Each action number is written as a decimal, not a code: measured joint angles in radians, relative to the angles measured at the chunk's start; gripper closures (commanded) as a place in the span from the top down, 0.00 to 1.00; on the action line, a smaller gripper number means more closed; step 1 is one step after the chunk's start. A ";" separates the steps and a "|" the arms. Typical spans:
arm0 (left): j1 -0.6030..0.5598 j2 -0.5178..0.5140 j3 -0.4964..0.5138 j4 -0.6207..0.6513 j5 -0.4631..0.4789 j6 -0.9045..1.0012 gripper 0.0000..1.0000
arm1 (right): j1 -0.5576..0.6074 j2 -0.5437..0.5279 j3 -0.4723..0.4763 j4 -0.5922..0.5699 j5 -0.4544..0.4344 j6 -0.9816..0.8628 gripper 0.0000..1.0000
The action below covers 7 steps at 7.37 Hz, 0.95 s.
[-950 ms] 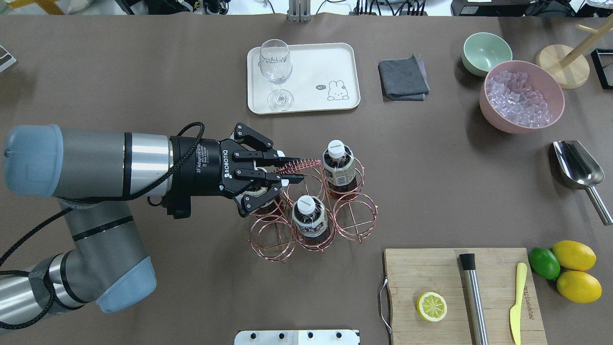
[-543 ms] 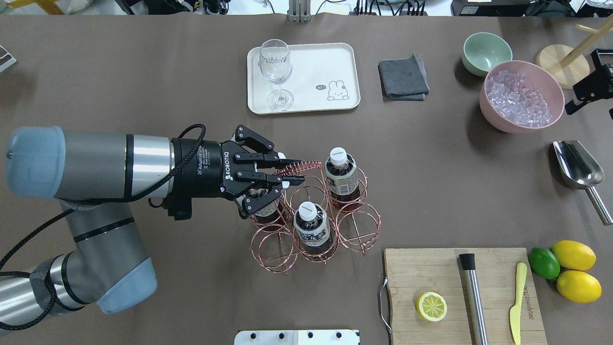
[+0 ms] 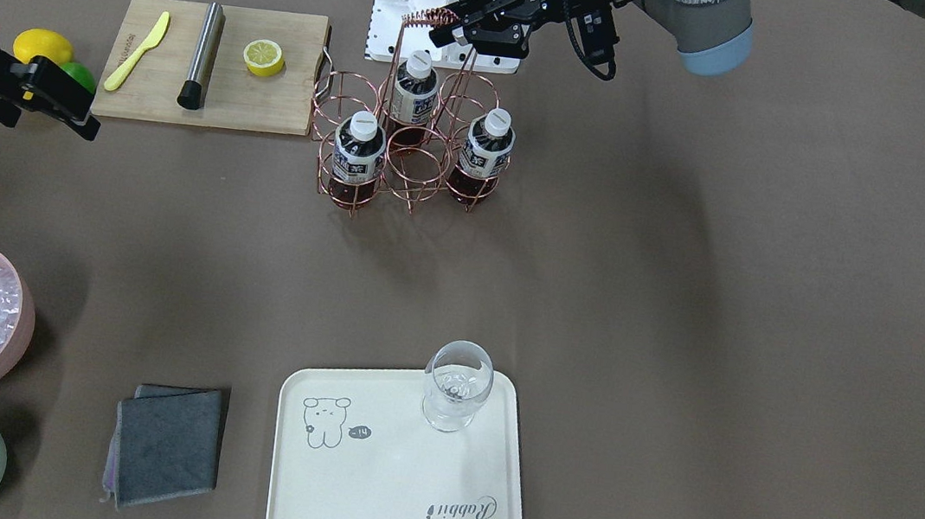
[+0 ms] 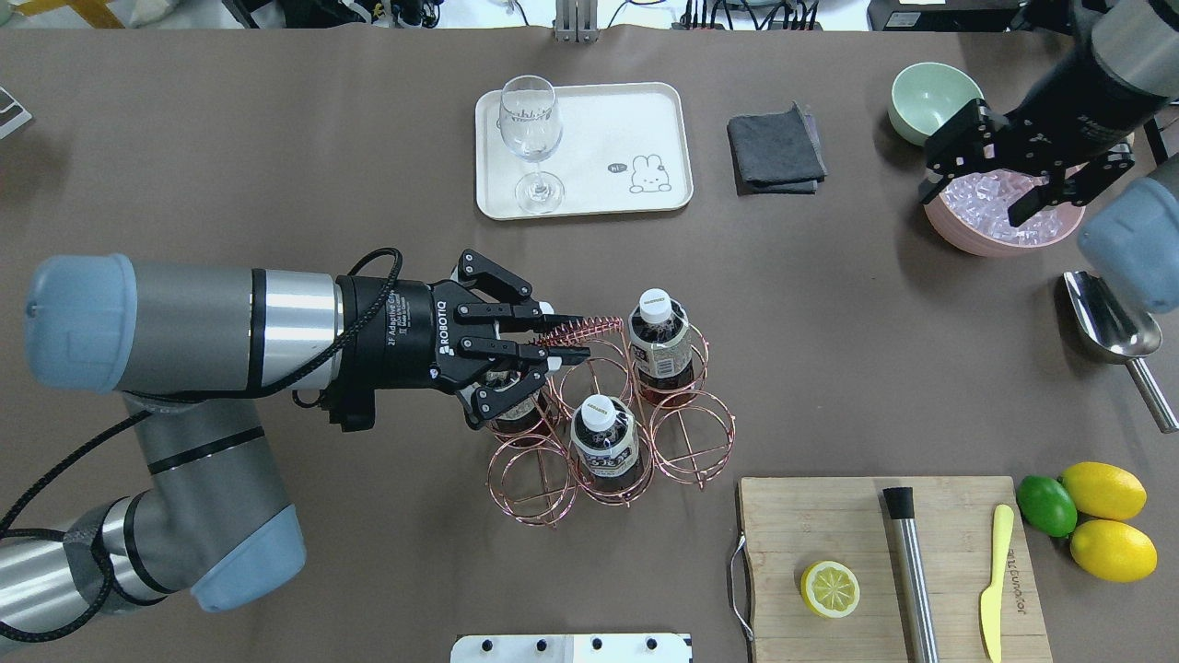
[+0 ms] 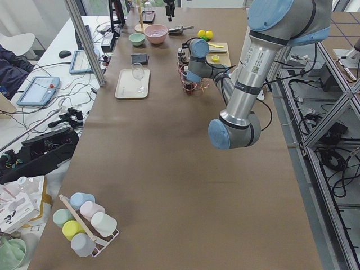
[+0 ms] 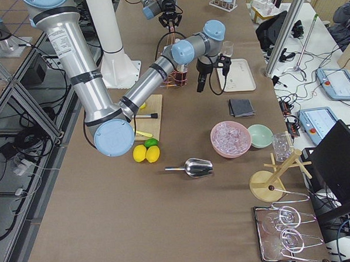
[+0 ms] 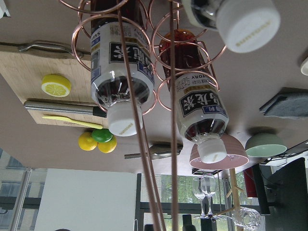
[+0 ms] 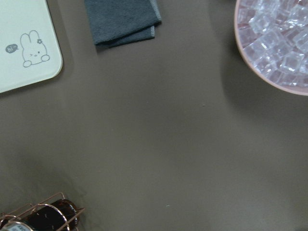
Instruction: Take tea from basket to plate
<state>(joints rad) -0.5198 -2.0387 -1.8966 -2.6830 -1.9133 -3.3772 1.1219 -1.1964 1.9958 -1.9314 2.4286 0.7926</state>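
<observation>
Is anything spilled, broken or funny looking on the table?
Nothing is spilled or tipped. One oddity: the left end effector pinches the copper wire basket's coiled handle, not one of the three white-capped tea bottles standing upright in its rings.

Long table (image 5: 169, 185) with a brown matte cover; light is even and diffuse, shadows soft. White side desk (image 5: 59, 53) runs along one long side of the table (tablets and cables on it), with an aluminium frame post (image 5: 85, 42) between them. Grey tiled floor (image 5: 337, 242) on the table's other long side. Windows (image 7: 163, 192) beyond the table's end.
</observation>
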 measured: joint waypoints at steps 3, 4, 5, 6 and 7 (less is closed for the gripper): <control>0.006 -0.001 0.001 0.000 0.002 -0.001 0.00 | -0.104 0.149 -0.020 -0.063 -0.070 0.183 0.99; 0.008 -0.001 0.001 0.000 0.002 -0.001 0.00 | -0.139 0.222 -0.035 -0.130 -0.099 0.213 0.99; 0.010 -0.001 0.001 -0.001 0.002 -0.001 0.00 | -0.177 0.277 -0.049 -0.170 -0.126 0.247 0.99; 0.010 -0.001 0.001 -0.001 0.002 -0.001 0.00 | -0.226 0.323 -0.063 -0.191 -0.161 0.298 0.99; 0.011 -0.001 0.001 -0.001 0.002 -0.001 0.00 | -0.282 0.367 -0.079 -0.201 -0.199 0.361 0.99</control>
<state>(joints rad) -0.5093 -2.0402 -1.8960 -2.6844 -1.9113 -3.3778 0.8397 -0.8293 1.9168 -2.1325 2.2297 1.1541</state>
